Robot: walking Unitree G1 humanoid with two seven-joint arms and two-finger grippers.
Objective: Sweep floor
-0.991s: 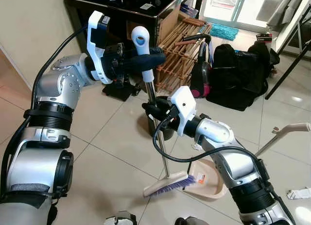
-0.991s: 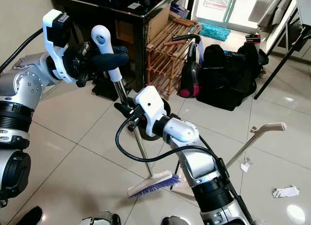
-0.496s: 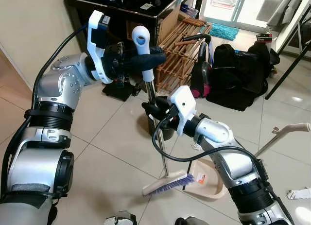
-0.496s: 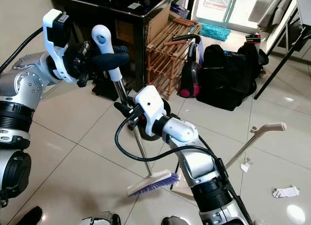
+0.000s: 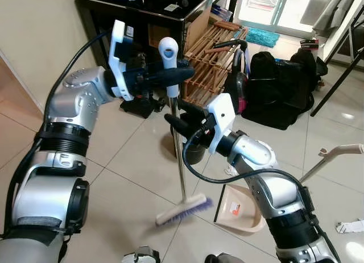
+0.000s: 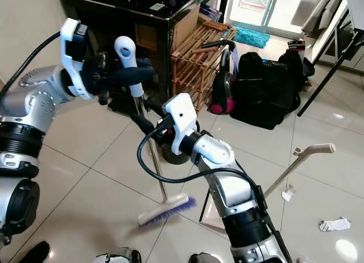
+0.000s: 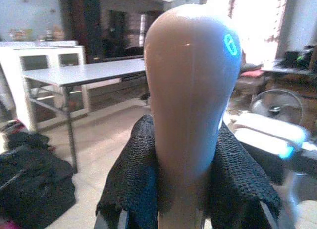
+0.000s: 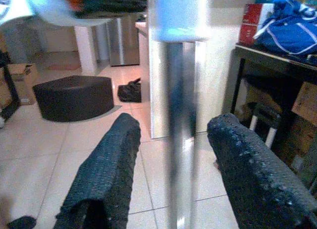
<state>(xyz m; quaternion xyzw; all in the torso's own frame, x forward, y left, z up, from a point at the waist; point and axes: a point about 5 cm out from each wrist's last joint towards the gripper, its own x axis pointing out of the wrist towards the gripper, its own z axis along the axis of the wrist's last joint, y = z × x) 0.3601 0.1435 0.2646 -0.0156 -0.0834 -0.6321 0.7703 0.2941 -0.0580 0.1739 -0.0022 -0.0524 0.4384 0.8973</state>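
Glossy beige floor tiles (image 5: 122, 161) run under the broom (image 5: 180, 161), which stands almost upright in the middle of the scene, its metal pole rising from a blurred purple-bristled head (image 5: 182, 211) resting on the floor to a white handle top with a hanging hole. Clamped around the white grip just below that white top is the left claw (image 5: 170, 75), its two black fingers (image 7: 133, 179) pressed against either side of the handle. Lower on the pole, the right claw (image 5: 177, 122) sits with its fingers (image 8: 106, 164) spread apart, the pole running between them without clear contact on either side. Just beside the broom head, toward the robot's right, a beige dustpan (image 5: 239, 209) lies on the floor, its long handle (image 5: 335, 155) leaning up and away. Behind the broom pole stands a dark round bin (image 5: 192, 152), and beyond that a wooden rack (image 5: 207, 58), a black cabinet (image 5: 142, 13), and a black bag (image 5: 278, 87). A crumpled white scrap (image 5: 350, 226) lies well apart from the broom, past the dustpan.
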